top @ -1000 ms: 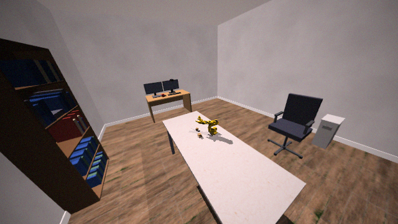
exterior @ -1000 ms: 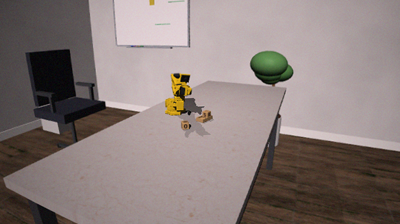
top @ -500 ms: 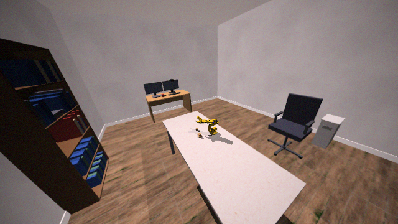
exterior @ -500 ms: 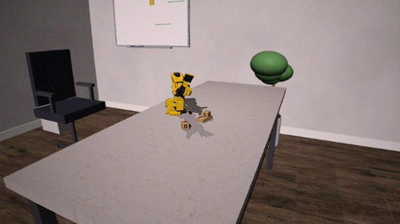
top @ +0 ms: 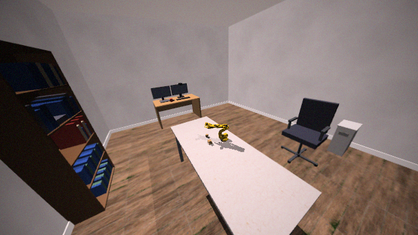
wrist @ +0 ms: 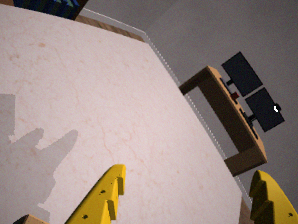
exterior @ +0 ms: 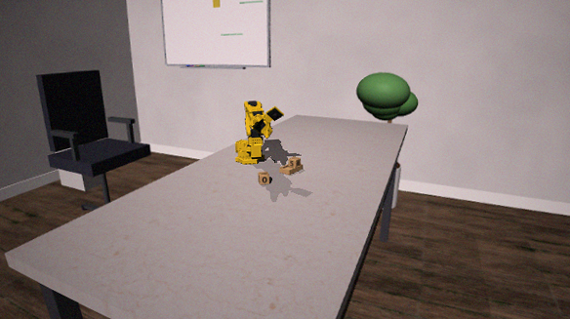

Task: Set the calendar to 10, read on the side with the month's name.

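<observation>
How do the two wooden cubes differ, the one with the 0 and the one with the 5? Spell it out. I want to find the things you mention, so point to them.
The 0 cube [exterior: 264, 178] sits directly on the table [exterior: 211, 241], while the 5 cube [exterior: 293, 162] sits in the tray [exterior: 290, 170]. The 0 cube shows a 0 toward the exterior camera; the 5 cube shows a 5. Both are light brown with dark digits, and neither is in the gripper [wrist: 187, 172].
</observation>
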Motion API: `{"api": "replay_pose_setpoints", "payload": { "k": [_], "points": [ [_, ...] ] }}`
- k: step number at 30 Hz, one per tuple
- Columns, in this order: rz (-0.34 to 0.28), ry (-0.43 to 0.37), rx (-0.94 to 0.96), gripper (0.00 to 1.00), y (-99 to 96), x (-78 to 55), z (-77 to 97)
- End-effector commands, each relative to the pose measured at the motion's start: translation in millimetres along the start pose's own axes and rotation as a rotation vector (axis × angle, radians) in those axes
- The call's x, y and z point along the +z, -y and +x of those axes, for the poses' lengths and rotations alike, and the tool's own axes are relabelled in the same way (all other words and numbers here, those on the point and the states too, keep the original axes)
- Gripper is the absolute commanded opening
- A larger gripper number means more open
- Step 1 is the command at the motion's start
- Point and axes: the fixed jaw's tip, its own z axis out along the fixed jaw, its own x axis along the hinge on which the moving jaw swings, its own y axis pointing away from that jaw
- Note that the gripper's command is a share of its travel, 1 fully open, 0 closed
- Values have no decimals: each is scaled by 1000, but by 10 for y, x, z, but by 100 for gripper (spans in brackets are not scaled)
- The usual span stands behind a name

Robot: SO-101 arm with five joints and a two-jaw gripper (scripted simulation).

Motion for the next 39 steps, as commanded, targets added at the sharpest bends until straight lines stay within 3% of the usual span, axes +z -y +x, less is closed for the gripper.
{"api": "replay_pose_setpoints", "payload": {
  "k": [1,11,13,21,28,30,39],
  "points": [
    [-3,-18,-146,35,121,35,-84],
    [-130,-113,-559,35,158,87,-20],
    [-130,-113,-559,35,158,87,-20],
    [-271,-153,-905,35,193,99,35],
    [-416,-150,-1200,35,225,88,79],
    [-416,-150,-1200,35,225,88,79],
    [-609,-92,-1543,35,261,52,127]
  ]
}}
